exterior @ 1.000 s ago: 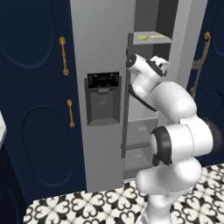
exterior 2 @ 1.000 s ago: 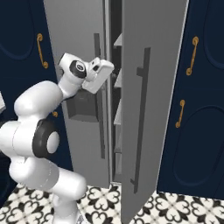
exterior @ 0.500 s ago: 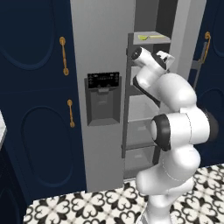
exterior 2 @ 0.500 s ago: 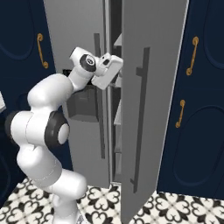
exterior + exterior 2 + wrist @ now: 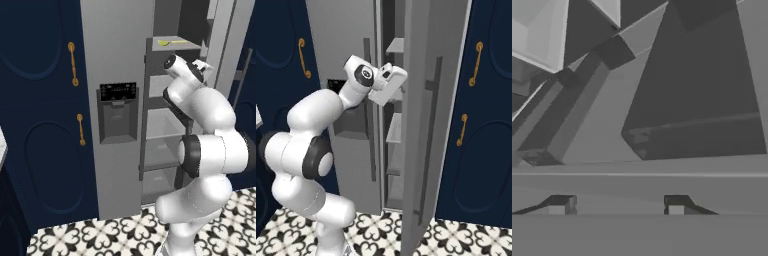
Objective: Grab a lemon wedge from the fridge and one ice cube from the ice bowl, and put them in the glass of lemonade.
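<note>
fingers [image 5: 616, 207] part-way apart inside the open fridge [image 5: 117, 65], nothing between them.
in the hand view the two dark tips stand separated with bare grey door surface between them, gripping nothing. in the left base view the lemon wedge [image 5: 163, 43] lies on the top shelf [image 5: 175, 45], above the white hand and to its left, well apart from it; its long axis runs roughly along the shelf's front edge. the right base view shows the hand in the narrow gap between the shelf fronts and the open door [image 5: 426, 125], with little room to either side.
</note>
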